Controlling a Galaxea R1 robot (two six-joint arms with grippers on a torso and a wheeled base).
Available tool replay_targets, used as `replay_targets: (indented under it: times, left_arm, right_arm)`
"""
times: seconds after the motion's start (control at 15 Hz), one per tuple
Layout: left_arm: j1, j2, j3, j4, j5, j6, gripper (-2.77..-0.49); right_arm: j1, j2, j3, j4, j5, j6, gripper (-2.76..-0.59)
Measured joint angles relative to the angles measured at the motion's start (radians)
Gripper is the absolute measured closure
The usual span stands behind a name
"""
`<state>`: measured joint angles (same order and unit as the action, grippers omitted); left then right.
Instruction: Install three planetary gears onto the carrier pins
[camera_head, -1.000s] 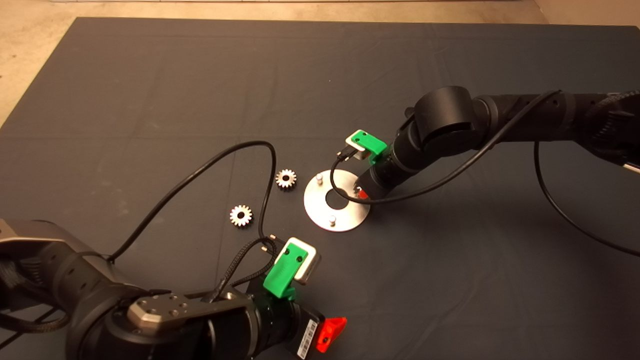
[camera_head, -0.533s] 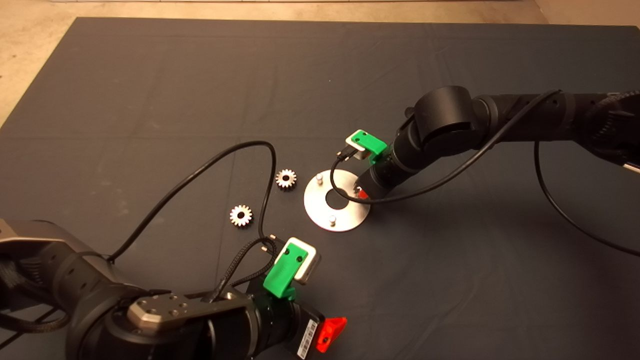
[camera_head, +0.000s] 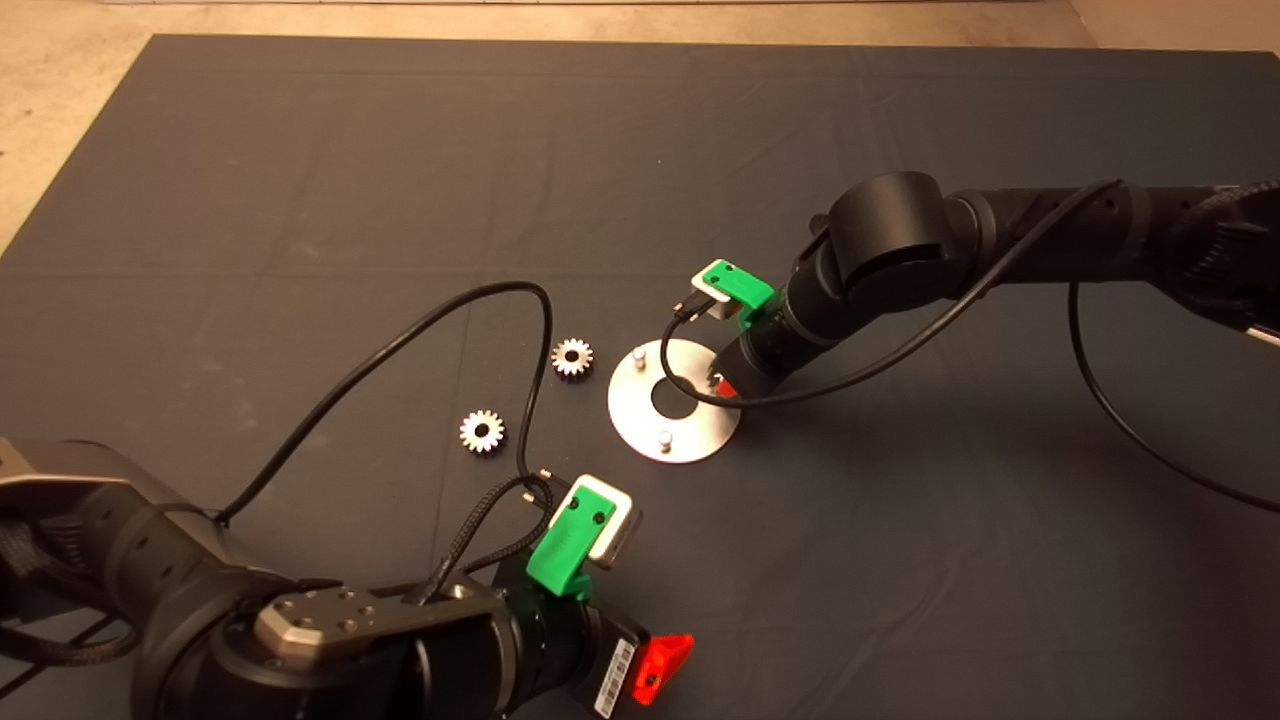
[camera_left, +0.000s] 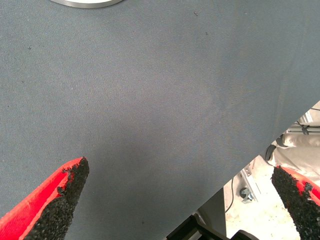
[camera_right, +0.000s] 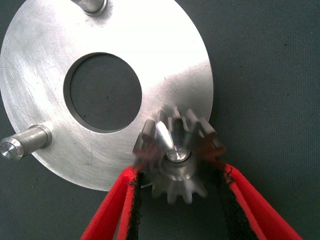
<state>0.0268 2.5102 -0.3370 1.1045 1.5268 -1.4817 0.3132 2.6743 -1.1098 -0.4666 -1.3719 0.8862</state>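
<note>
Gripping a small silvery toothed gear (camera_right: 177, 155) on a stud of the flat round silver disc (camera_right: 170, 60), the right gripper (camera_right: 180, 200) works mid-table; the left gripper (camera_left: 182, 200), jaws apart, waits near the mat's front edge.

Left gripper (camera_left: 182, 202) over the dark mat (camera_left: 165, 100)

Its red fingers (camera_left: 47, 197) stand wide apart; a sliver of the silver disc (camera_left: 85, 2) shows beyond.
</note>
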Motion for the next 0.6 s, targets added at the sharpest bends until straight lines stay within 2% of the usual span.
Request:
replay_targets:
  times: [0.13,0.27,0.47,0.6]
  left_arm:
    - [0.0,0.0,0.0,0.0,0.0,0.0,-2.64]
    - [0.0,0.0,0.0,0.0,0.0,0.0,-2.64]
    - [0.0,0.0,0.0,0.0,0.0,0.0,-2.64]
    - [0.0,0.0,0.0,0.0,0.0,0.0,-2.64]
  right_arm:
    - [0.0,0.0,0.0,0.0,-0.003,-0.002,-1.03]
    - [-0.001,0.0,0.0,0.001,-0.003,-0.003,-1.17]
    - [-0.006,0.0,0.0,0.003,-0.004,-0.003,-1.2]
    - [-0.006,0.0,0.0,0.004,-0.004,-0.003,-1.29]
